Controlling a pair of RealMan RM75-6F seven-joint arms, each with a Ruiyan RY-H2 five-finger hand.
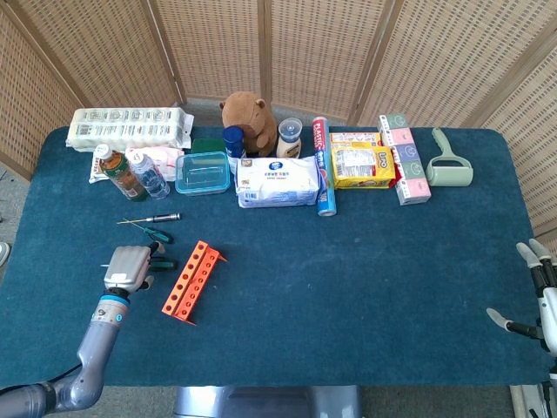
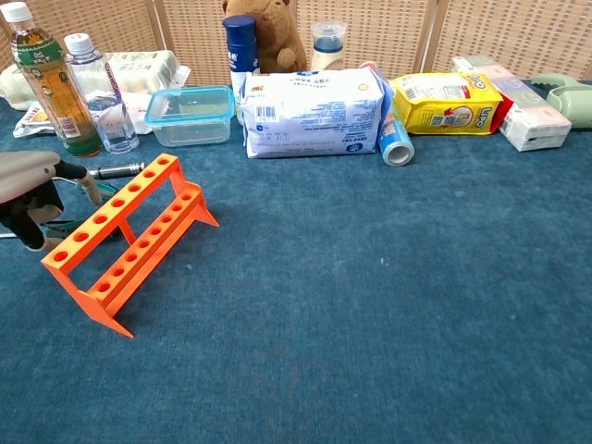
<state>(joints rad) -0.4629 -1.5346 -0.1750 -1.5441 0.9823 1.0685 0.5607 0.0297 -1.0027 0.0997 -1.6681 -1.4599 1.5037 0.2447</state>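
Observation:
My left hand [image 1: 128, 266] hangs over the near-left part of the blue table [image 1: 348, 261], just left of an orange tube rack [image 1: 191, 280]. Its fingers [image 2: 28, 222] point down around a green-handled screwdriver [image 1: 164, 265] that lies flat on the cloth; most of the tool is hidden under the hand. In the chest view the left hand [image 2: 32, 185] sits beside the rack [image 2: 125, 240]. My right hand [image 1: 540, 300] stays at the table's far right edge, fingers spread, holding nothing.
A small green screwdriver [image 1: 157, 234] and a silver one [image 1: 152, 219] lie behind the left hand. Two bottles [image 1: 130, 174], a clear lidded box [image 1: 203, 172], a wipes pack [image 1: 278, 181], a plush toy [image 1: 248, 117], boxes and a lint roller [image 1: 451, 165] line the back.

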